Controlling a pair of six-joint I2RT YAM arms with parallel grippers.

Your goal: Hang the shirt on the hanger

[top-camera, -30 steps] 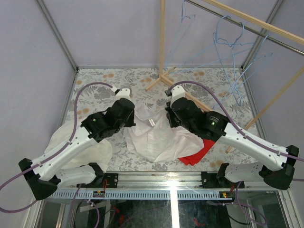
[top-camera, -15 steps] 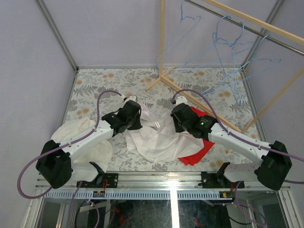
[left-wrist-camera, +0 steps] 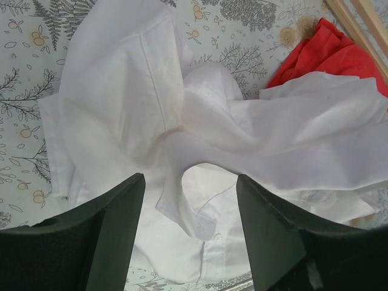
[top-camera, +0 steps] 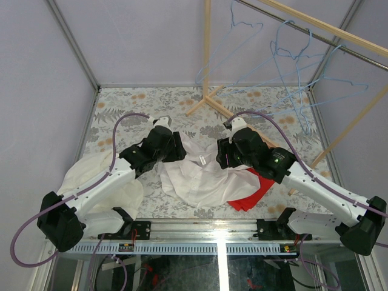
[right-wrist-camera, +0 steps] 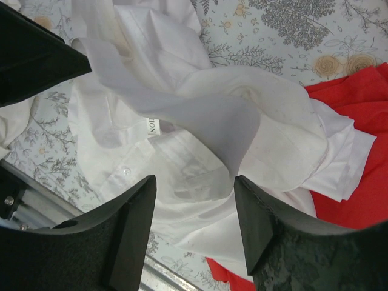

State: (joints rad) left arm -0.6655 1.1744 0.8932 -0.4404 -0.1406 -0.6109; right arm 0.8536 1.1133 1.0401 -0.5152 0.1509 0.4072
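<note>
The shirt (top-camera: 197, 176), white and thin, lies crumpled on the counter (top-camera: 121, 109) between the left end effector (top-camera: 176, 146) and the right end effector (top-camera: 220, 155); its neck tag (right-wrist-camera: 151, 126) faces up; the hanger (top-camera: 296, 57), pale blue wire, hangs well beyond the right end effector, apart from the shirt

A table (top-camera: 121, 103) covered in a pale floral print is shown. A crumpled white shirt (top-camera: 200, 176) is spread at its near middle, partly overlapping a red cloth (top-camera: 251, 197) on the right, and an off-white garment (top-camera: 77, 171) is heaped at the near left. The crossed wooden feet (top-camera: 200, 106) of a rack are set toward the far side.
</note>
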